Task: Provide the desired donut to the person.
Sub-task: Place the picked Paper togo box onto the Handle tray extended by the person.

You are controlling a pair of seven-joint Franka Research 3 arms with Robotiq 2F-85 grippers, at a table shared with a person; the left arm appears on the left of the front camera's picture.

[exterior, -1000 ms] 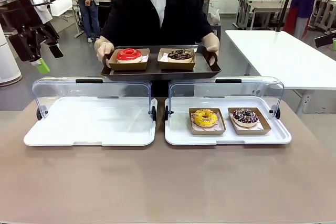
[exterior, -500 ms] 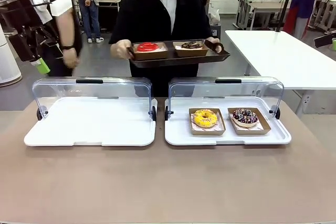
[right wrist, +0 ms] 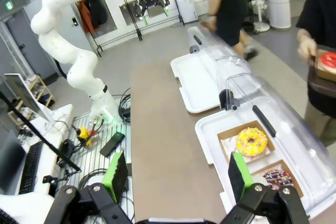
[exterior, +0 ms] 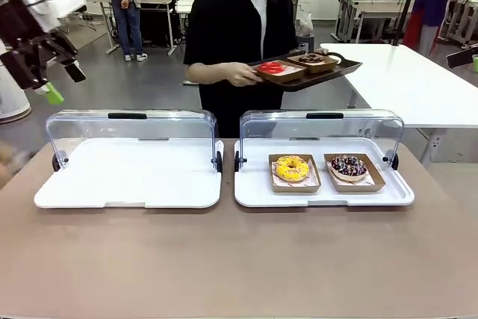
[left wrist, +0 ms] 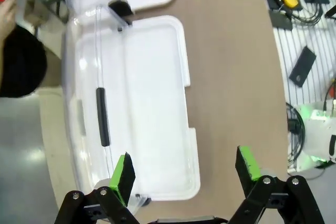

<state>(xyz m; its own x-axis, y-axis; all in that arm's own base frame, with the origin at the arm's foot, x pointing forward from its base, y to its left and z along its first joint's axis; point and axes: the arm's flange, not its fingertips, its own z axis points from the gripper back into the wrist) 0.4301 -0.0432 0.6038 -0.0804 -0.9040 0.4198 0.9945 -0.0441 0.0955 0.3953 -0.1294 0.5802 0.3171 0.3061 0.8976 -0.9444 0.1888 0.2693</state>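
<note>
The person (exterior: 239, 28) in the black top stands beyond the table, turned to the right. Both hands carry a dark tray (exterior: 340, 71) with a red donut (exterior: 272, 68) and a chocolate donut (exterior: 311, 57). On the table, the right white tray (exterior: 321, 196) holds a yellow donut (exterior: 291, 167) and a sprinkled chocolate donut (exterior: 349, 165), each in a brown card box. My left gripper (exterior: 63, 84) hangs open and empty, high over the far left. From the right wrist, my right gripper (right wrist: 177, 174) is open and empty, well back from the yellow donut (right wrist: 251, 141).
The left white tray (exterior: 127, 184) lies bare under my left gripper (left wrist: 186, 169). Both trays have clear lids (exterior: 321, 128) standing open at the back. A white table (exterior: 403, 80) stands at the far right. A blurred hand (exterior: 7, 158) shows at the left edge.
The person has straightened up and turned right, carrying the dark tray with the red and chocolate donuts away from the table. A bystander crossed on the left. My left gripper shifted slightly.
</note>
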